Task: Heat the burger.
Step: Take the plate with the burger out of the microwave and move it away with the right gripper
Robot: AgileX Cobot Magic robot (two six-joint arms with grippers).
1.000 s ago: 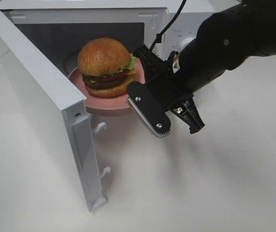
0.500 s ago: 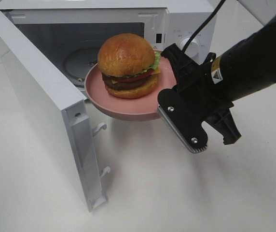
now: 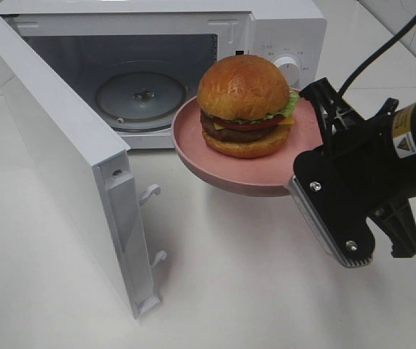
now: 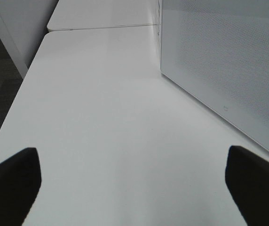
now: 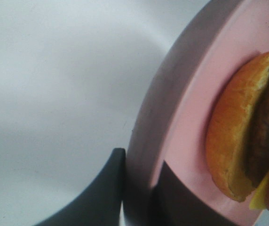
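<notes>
The burger [image 3: 246, 102], with a glossy bun, dark patty, tomato, cheese and lettuce, stands upright on a pink plate [image 3: 193, 149]. The plate hangs in the air in front of the open microwave [image 3: 284, 33], to the right of its cavity. My right gripper [image 3: 311, 145] is shut on the plate's right rim. The right wrist view shows its fingers [image 5: 108, 190] pinching the pink rim [image 5: 181, 108] beside the burger [image 5: 233, 141]. My left gripper [image 4: 134, 188] is open with nothing between its fingers, low over the white table beside the microwave door [image 4: 219, 61].
The microwave door [image 3: 55, 145] is swung wide open toward the front left, its latch hooks [image 3: 150, 193] sticking out. The glass turntable [image 3: 141, 98] inside is bare. A black cable [image 3: 382, 51] runs up from the right arm. White table [image 3: 230, 291] lies below.
The right gripper has carried the plate with the burger out of the microwave cavity, to the right and toward the front. The turntable is now uncovered. The left gripper shows no change.
</notes>
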